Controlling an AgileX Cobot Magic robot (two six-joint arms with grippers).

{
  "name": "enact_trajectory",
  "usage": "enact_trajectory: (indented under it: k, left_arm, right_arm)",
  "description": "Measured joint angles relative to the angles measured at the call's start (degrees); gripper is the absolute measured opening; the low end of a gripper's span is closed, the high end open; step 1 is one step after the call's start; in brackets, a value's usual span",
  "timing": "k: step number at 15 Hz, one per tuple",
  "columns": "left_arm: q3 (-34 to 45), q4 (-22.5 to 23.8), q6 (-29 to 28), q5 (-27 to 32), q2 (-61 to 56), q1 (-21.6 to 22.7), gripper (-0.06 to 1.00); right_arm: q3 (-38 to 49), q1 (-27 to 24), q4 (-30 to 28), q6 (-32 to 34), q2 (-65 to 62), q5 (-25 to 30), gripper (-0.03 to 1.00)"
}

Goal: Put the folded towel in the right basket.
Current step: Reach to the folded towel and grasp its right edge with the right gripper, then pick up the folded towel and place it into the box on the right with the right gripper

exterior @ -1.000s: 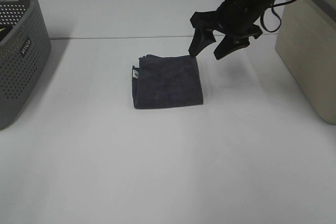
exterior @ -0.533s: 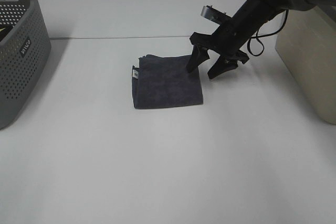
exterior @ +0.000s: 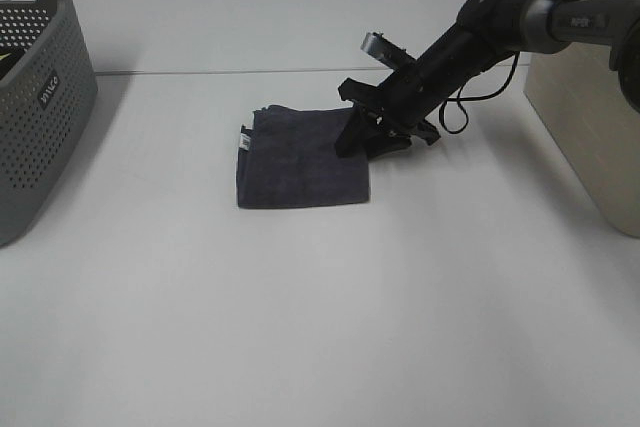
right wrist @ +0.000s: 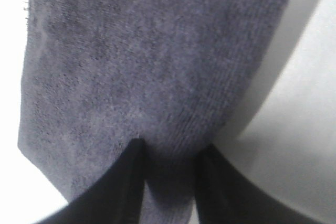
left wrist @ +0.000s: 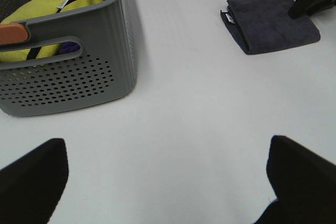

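The folded dark grey towel [exterior: 300,157] lies flat on the white table, a little left of the middle. It also shows in the left wrist view [left wrist: 273,22] and fills the right wrist view [right wrist: 147,51]. My right gripper [exterior: 368,142] is down at the towel's right edge, its two fingers closed on a fold of cloth [right wrist: 170,177]. The right basket [exterior: 585,87] is beige and stands at the table's right edge. My left gripper [left wrist: 168,182] is open and empty, high over bare table near the grey basket.
A grey perforated basket [exterior: 40,87] stands at the left edge and holds yellow and dark cloths [left wrist: 47,9]. The right arm [exterior: 470,37] stretches from the upper right down to the towel.
My right gripper came down from above the towel's far right corner to its right edge and narrowed its fingers onto the cloth. The towel slid a little to the left.
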Motion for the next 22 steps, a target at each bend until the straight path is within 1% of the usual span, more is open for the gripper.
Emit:
enact_trajectory:
  k: [1,4,8,10,12,15,17,19,20,22]
  left_arm:
    - [0.0,0.0,0.0,0.0,0.0,0.0,0.98]
    - [0.0,0.0,0.0,0.0,0.0,0.0,0.98]
    - [0.0,0.0,0.0,0.0,0.0,0.0,0.98]
    - [0.0,0.0,0.0,0.0,0.0,0.0,0.98]
    - [0.0,0.0,0.0,0.0,0.0,0.0,0.98]
    - [0.0,0.0,0.0,0.0,0.0,0.0,0.98]
    - [0.0,0.0,0.0,0.0,0.0,0.0,0.98]
    - [0.0,0.0,0.0,0.0,0.0,0.0,0.98]
    - [0.0,0.0,0.0,0.0,0.0,0.0,0.98]
    - [0.0,0.0,0.0,0.0,0.0,0.0,0.98]
  right_arm:
    - [0.0,0.1,0.2,0.0,0.4,-0.2,0.05]
    - [0.0,0.2,0.0,0.0,0.0,-0.3,0.04]
    - [0.2,0.2,-3.0,0.0,-5.5,-0.3,0.04]
    - [0.2,0.2,-6.5,0.7,-10.5,0.2,0.04]
    - [0.2,0.2,-11.9,2.6,-15.8,1.7,0.04]
    - [0.2,0.2,-20.4,5.9,-23.4,2.2,0.04]
    - [0.2,-0.3,-24.3,7.8,-29.0,2.3,0.04]
    - [0.2,-2.3,-25.4,8.6,-34.2,3.1,0.04]
    - [0.2,-4.2,-25.7,8.7,-36.6,3.8,0.04]
    - [0.2,-11.0,-26.1,8.7,-41.8,6.4,0.04]
